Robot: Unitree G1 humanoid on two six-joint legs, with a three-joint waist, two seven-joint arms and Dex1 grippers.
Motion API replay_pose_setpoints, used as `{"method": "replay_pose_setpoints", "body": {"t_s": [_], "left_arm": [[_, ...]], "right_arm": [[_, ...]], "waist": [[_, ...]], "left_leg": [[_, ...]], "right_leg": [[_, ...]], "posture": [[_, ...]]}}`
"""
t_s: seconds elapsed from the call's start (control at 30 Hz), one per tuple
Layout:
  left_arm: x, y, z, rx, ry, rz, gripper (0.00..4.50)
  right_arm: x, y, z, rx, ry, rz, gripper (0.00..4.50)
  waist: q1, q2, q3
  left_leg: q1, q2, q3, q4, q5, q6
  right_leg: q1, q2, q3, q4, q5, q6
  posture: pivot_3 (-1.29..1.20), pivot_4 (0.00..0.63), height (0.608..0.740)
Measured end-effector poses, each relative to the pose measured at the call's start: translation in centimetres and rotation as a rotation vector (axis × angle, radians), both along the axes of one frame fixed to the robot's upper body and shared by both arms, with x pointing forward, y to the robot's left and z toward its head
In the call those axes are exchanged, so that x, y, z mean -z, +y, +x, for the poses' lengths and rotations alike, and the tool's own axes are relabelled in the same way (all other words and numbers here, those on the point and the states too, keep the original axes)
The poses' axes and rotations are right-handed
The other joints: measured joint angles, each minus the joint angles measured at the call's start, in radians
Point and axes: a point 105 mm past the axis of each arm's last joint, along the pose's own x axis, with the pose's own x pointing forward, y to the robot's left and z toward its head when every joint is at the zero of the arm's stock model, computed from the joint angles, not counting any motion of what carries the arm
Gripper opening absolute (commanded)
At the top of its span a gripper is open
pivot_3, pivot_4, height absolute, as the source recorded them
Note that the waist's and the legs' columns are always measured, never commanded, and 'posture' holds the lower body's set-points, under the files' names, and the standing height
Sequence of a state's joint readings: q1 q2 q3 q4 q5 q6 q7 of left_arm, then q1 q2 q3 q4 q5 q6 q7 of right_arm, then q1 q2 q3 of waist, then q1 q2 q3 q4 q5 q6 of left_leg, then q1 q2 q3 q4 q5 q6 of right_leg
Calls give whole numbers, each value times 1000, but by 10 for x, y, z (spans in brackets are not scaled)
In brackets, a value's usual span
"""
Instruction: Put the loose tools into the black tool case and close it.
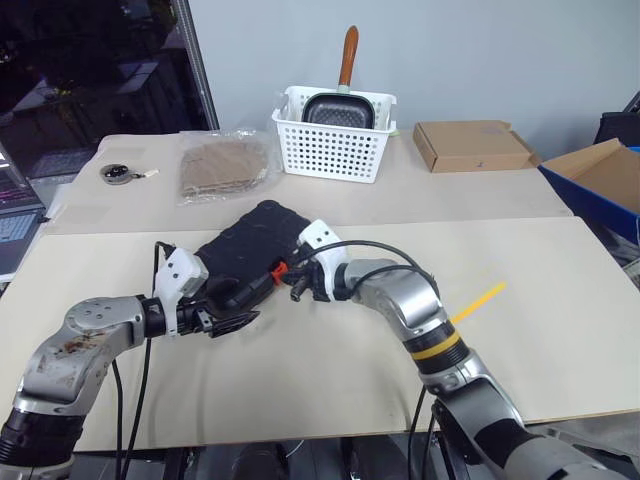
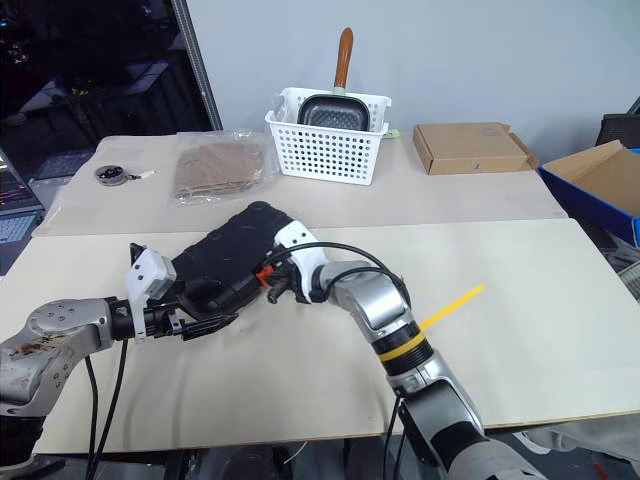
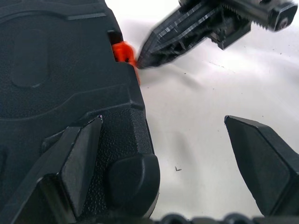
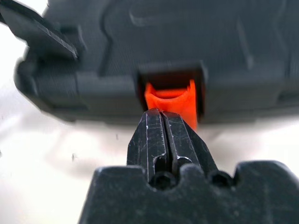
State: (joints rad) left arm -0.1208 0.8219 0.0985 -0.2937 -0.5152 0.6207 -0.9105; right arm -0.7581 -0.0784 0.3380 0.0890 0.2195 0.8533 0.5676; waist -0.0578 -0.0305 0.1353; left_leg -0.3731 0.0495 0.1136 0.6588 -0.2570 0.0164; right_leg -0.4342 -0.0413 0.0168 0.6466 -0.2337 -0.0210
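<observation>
Pale table (image 1: 560,300). Black tool case (image 1: 245,250) lidded. My right gripper (image 4: 164,122), pinched empty, at orange latch (image 4: 169,100): press squarely. Left gripper (image 3: 187,158) spread, steadying corner.

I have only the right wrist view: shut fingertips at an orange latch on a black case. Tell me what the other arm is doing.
Observer: The left gripper is open at the near corner of the black tool case, one finger lying on the lid, the other off the case above the table.
Operator: Report whether the case is shut.
Observer: Its halves lie together; the orange latch sits on the edge facing the right gripper.
Operator: List what is behind it.
Observer: A white slotted basket holding a dark pan.
</observation>
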Motion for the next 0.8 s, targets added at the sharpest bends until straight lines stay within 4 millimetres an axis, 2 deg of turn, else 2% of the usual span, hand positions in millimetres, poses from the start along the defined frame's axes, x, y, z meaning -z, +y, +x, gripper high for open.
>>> {"method": "replay_pose_setpoints", "body": {"t_s": [0.07, 0.27, 0.57, 0.8], "left_arm": [[0, -1, -1, -1, 3, 0, 4500], [-2, -2, -2, -7, 6, -2, 4500], [-3, -1, -3, -25, 5, -16, 4500], [-2, 0, -2, -36, 6, -19, 4500]], "right_arm": [[-6, 2, 1, -2, -24, 17, 18], [-9, 2, 2, -3, -40, 26, 18], [-4, -10, 5, 27, -33, 22, 18], [2, -3, 8, 27, -42, 60, 18]], "waist": [[0, 0, 0], [3, 0, 0], [4, 0, 0], [2, 0, 0]], "left_leg": [[0, 0, 0, 0, 0, 0], [-1, -1, 0, -2, 0, 0], [-1, -1, 0, -2, 0, 0], [1, 0, 0, -2, 0, 0]], "right_leg": [[0, -1, 0, 0, 0, 0], [-1, -1, 0, -1, 0, 0], [-1, -2, 0, -1, 0, 0], [1, -1, 0, -1, 0, 0]], "posture": [[0, 150, 740], [0, 150, 740], [0, 150, 740], [0, 150, 740]]}}
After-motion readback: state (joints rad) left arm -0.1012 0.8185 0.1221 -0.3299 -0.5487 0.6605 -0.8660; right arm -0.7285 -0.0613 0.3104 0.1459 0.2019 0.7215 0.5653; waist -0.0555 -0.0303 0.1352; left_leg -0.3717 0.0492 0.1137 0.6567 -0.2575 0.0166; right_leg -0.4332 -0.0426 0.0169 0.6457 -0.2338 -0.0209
